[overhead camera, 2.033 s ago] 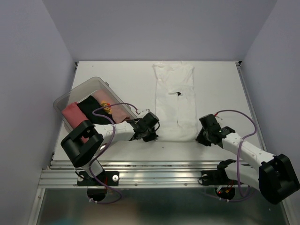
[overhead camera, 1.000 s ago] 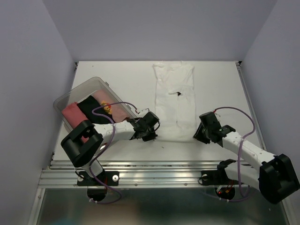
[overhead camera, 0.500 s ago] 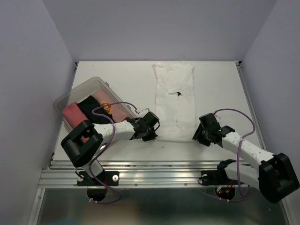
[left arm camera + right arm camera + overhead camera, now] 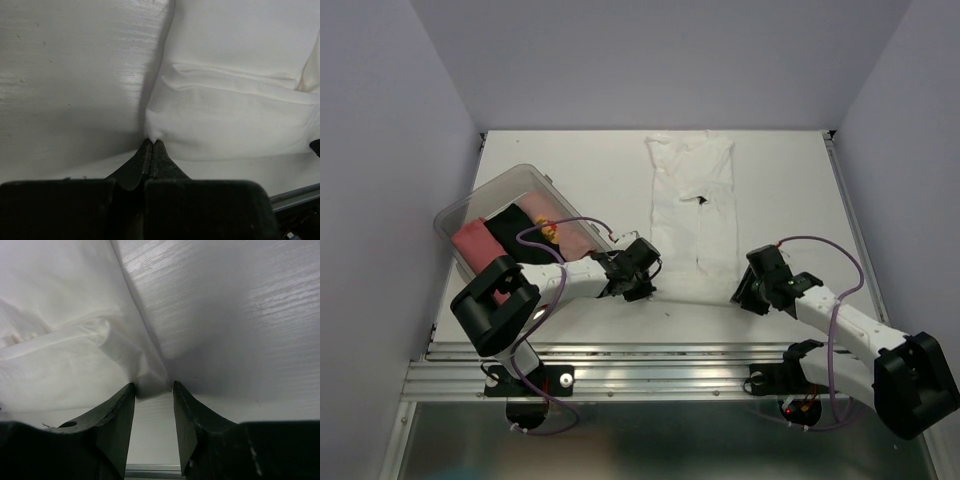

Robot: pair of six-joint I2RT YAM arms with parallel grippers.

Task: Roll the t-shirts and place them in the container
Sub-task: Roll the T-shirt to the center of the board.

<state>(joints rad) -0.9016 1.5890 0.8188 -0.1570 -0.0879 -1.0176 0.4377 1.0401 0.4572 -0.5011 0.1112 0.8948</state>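
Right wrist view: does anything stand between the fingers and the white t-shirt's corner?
Nothing visible does. The white t-shirt has its corner right at the gap of the right gripper, whose fingers stand apart.

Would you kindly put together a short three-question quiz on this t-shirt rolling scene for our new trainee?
1. True or false: the left end effector is shut on a near corner of the white t-shirt.
2. Fill in: the right end effector has jaws ____ at the other near corner.
3. The pink t-shirt lies: A in the clear tub; B in the left end effector; C on the white t-shirt.
Key: 1 true; 2 open; 3 A.
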